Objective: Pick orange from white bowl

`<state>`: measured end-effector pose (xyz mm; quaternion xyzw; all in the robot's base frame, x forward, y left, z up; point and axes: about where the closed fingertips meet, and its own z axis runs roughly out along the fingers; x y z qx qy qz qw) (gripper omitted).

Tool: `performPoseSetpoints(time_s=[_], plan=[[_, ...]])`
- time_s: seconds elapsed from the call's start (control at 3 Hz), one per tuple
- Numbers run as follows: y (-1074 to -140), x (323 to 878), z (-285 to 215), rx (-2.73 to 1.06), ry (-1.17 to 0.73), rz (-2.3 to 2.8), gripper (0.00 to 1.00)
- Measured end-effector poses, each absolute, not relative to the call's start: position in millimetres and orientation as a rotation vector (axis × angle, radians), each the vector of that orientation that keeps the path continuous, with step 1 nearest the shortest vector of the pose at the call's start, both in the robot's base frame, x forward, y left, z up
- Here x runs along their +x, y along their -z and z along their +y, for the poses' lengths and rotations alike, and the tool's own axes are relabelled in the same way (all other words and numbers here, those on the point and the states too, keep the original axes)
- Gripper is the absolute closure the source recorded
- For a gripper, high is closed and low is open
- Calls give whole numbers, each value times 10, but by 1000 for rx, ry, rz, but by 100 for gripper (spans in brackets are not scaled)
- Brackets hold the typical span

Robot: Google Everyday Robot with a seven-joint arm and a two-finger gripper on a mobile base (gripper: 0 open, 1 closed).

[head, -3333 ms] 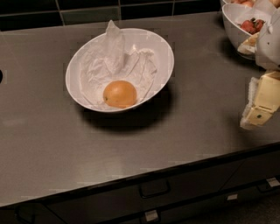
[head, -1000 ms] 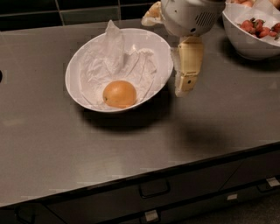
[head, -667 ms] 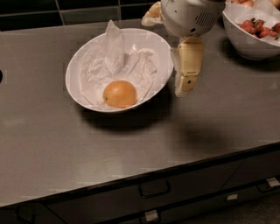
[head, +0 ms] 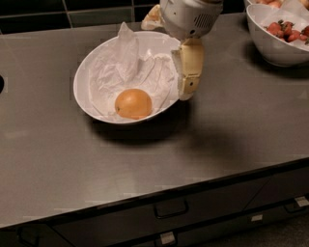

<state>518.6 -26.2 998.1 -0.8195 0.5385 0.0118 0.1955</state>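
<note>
The orange lies in the front of the large white bowl, on the crumpled white paper that lines it. My gripper hangs over the bowl's right rim, up and to the right of the orange. It is open and holds nothing. One cream finger points down just at the right rim. The other fingertip shows behind the bowl's far edge. The grey-white gripper body is at the top of the view.
The bowl stands on a dark grey counter. A smaller white bowl with red fruits stands at the back right. Drawers with handles run below the counter's front edge. Dark tiles line the back wall.
The gripper came in from the right edge of the counter to the bowl. Over the last second it shifted a little further left, onto the right rim. The orange has not moved.
</note>
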Motion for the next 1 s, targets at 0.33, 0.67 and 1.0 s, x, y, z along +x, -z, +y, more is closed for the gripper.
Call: performPoseSetpoints(time_s=[0.33,0.67,1.0], plan=[[-9890,5325,-173,-2312,-60,1492,0],[-9702,5448,-105,-2277,-28,1441,0],[-9702,5449,-104,-2277,-28,1440,0]])
